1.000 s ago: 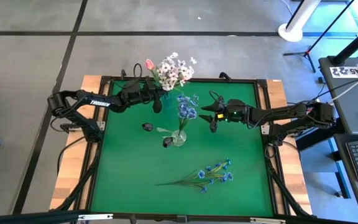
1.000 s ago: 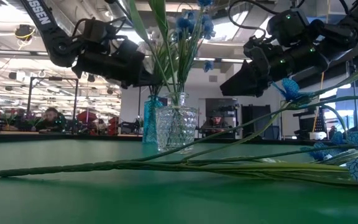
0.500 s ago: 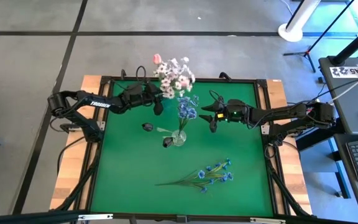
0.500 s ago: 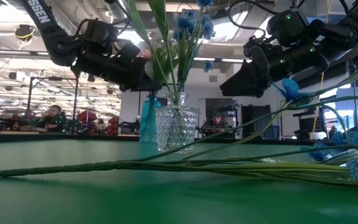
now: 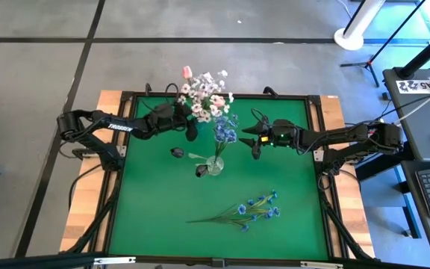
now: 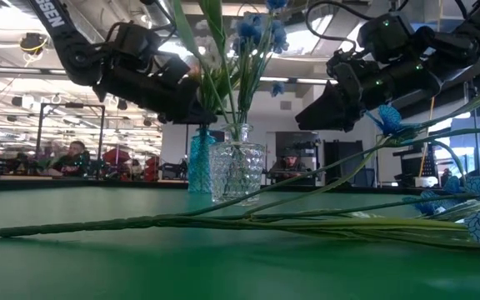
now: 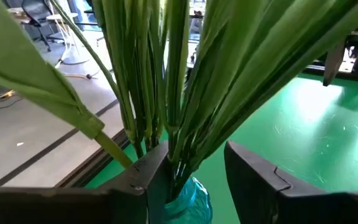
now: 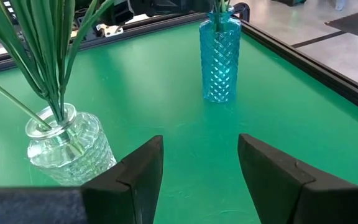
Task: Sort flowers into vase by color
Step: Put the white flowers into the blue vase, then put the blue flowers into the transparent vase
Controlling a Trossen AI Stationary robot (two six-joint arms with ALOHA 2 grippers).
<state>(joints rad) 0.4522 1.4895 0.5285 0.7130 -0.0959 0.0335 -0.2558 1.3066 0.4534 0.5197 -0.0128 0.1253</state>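
Left wrist view only: left hand [image 7: 191, 165] fingers apart astride stems [image 7: 166, 74] in blue vase [image 7: 188, 202]; right hand [image 8: 197, 168] open, empty.

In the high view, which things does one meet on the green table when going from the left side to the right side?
Left gripper → pink and white flowers → blue flowers in the clear vase → right gripper.

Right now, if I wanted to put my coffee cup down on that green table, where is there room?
The near left part of the green mat is bare, beside the blue flowers lying flat. The right side under the right gripper is free too. It is crowded around the clear vase and the blue vase.
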